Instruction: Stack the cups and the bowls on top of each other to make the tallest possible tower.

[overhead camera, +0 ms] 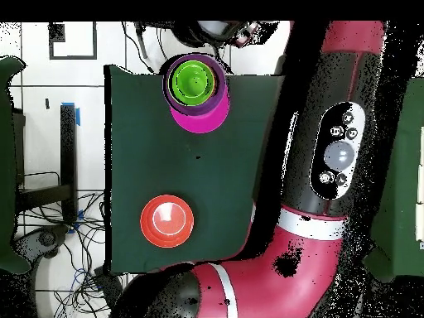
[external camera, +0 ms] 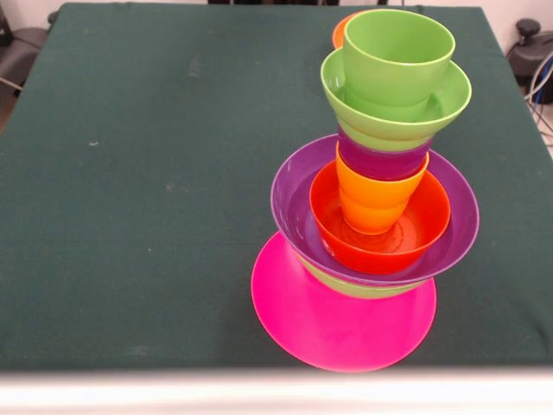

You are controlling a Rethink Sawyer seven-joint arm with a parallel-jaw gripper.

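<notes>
The tower [external camera: 371, 199] stands at the table's near right in the front view. From the bottom it has a wide pink base [external camera: 337, 333], a green bowl [external camera: 363, 289], a wide purple bowl [external camera: 289, 203], an orange-red bowl [external camera: 428, 225], an orange cup [external camera: 376, 194], a purple cup [external camera: 384, 162], a light green bowl [external camera: 451, 95] and a light green cup [external camera: 393, 60] on top. The tower also shows in the overhead view [overhead camera: 195, 89]. A second orange-red bowl [overhead camera: 167, 221] sits alone, right way up; its edge [external camera: 338, 33] peeks out behind the tower. The yellow cup is hidden. No gripper shows in the front view.
The dark green table [external camera: 130, 173] carries only the tower and the lone bowl. In the overhead view the red and black arm [overhead camera: 339, 149] reaches along the table's right side. Cables lie on the floor at the left [overhead camera: 74, 240].
</notes>
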